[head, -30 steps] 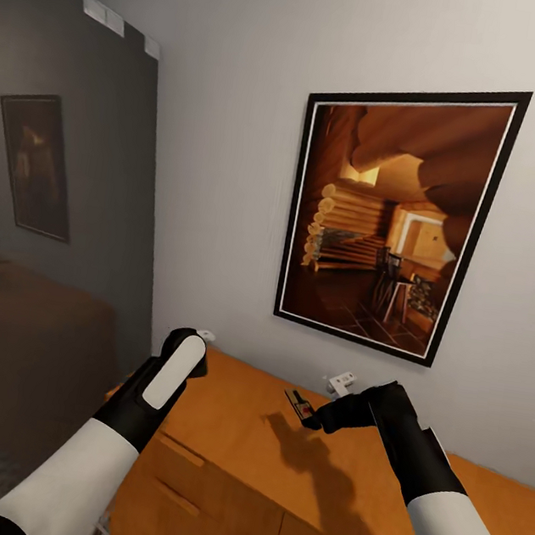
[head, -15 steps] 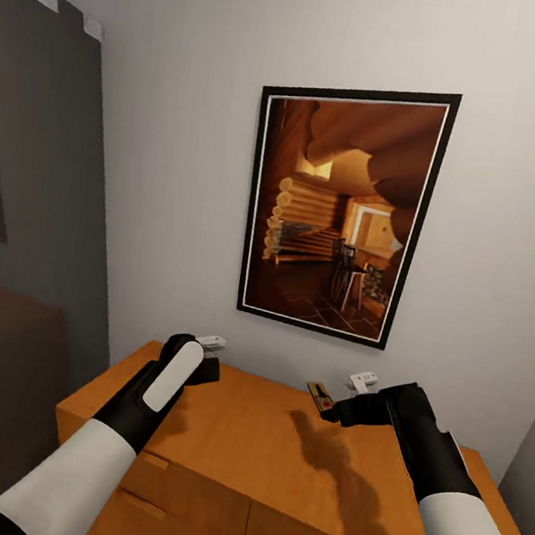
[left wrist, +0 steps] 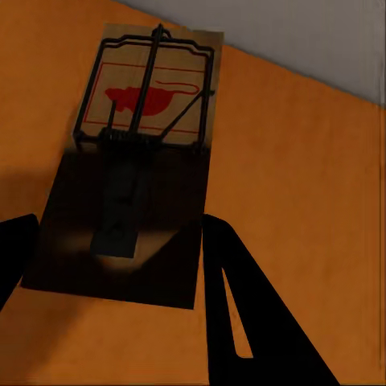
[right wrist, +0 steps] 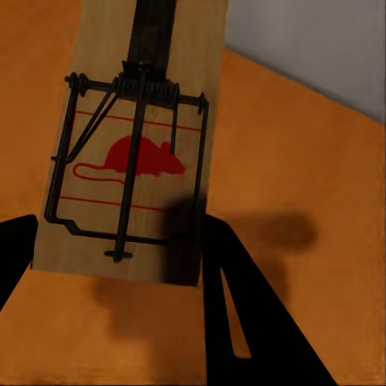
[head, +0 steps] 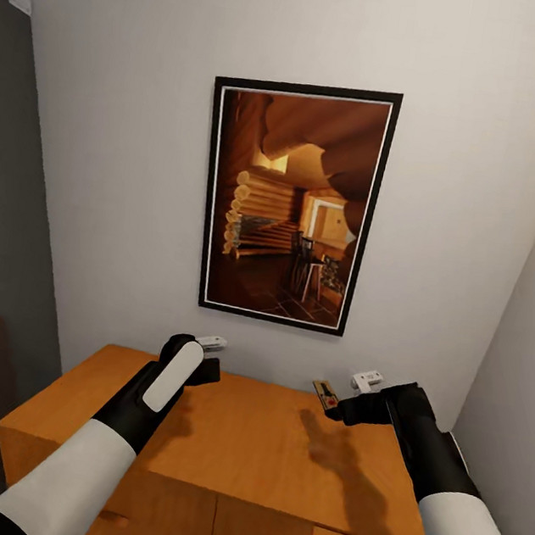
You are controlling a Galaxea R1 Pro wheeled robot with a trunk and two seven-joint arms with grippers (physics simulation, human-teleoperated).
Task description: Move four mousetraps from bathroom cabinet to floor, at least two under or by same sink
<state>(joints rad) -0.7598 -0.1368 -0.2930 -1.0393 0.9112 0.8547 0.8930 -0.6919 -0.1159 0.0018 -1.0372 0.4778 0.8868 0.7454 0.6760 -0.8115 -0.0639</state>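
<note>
Wooden mousetrap [right wrist: 133, 145] between right gripper [right wrist: 112, 265] fingers | above cabinet [head: 257, 454]

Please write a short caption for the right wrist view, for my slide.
Right gripper holding a mousetrap with a red mouse mark above the orange-brown cabinet top.

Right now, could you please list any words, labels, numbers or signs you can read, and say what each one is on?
No readable words or numbers anywhere.
Mousetrap at the right gripper: a red mouse silhouette with red lines, no lettering.
Mousetrap at the left gripper: the same red mouse mark, partly in shadow, no lettering.
Framed picture on the wall: a log-cabin interior, no caption.
</note>
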